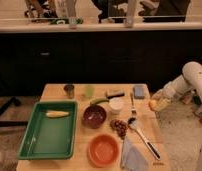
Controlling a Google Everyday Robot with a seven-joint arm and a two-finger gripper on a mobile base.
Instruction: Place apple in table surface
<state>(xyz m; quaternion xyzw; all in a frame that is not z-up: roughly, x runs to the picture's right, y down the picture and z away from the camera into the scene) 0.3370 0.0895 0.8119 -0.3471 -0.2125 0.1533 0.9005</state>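
Observation:
The apple (pixel 153 104) is a small yellow-orange fruit held in my gripper (pixel 157 104) just past the right edge of the table surface (pixel 144 107), above tabletop height. The white arm comes in from the right. The gripper is shut on the apple. The light wooden tabletop carries several items.
On the table: a green tray (pixel 49 131) with a corn cob (pixel 57 114), a dark bowl (pixel 94 116), an orange bowl (pixel 103 149), a grape cluster (pixel 118 127), a white cup (pixel 115 105), spoon (pixel 140 132), fork (pixel 132 103), blue sponge (pixel 139 91), metal cup (pixel 69 91), green cup (pixel 89 91), napkin (pixel 131 156).

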